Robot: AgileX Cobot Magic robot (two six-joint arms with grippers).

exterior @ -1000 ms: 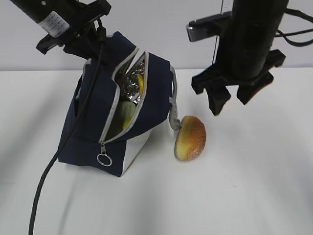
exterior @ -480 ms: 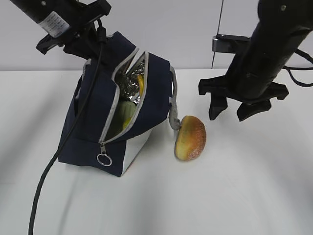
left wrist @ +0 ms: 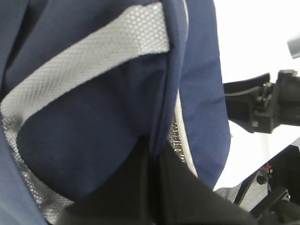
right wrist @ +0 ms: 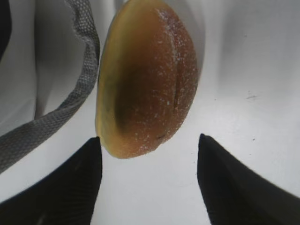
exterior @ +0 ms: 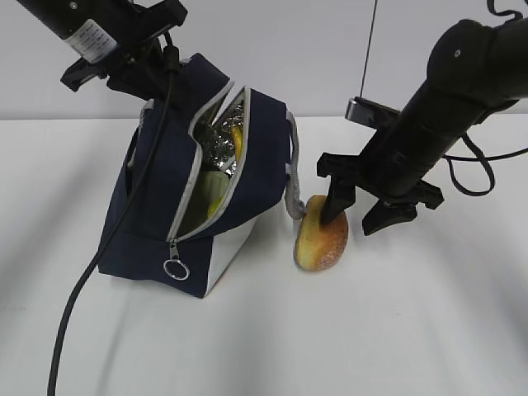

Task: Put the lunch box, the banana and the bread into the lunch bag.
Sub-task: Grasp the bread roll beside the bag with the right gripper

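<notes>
The navy lunch bag (exterior: 153, 206) stands tilted on the white table, zipper open. Inside it show the yellow banana (exterior: 238, 140) and the pale green lid of the lunch box (exterior: 211, 191). My left gripper (exterior: 153, 70) is shut on the bag's top fabric and holds it up; in the left wrist view (left wrist: 154, 154) its dark fingers pinch the navy cloth (left wrist: 93, 136). The bread (exterior: 320, 235) stands on edge to the right of the bag. My right gripper (exterior: 356, 216) is open, low over the bread. In the right wrist view (right wrist: 147, 140) the bread (right wrist: 147, 79) lies just ahead of the fingertips (right wrist: 82, 180).
A grey strap handle (exterior: 292, 181) hangs from the bag and touches the bread's left side; it also shows in the right wrist view (right wrist: 70, 103). A black cable (exterior: 91, 272) runs from the left arm down across the bag. The white table (exterior: 429, 313) lies around them.
My right arm has come down and to the left, from above the table to just over the bread, jaws still open. The left gripper and the bag have not moved.
</notes>
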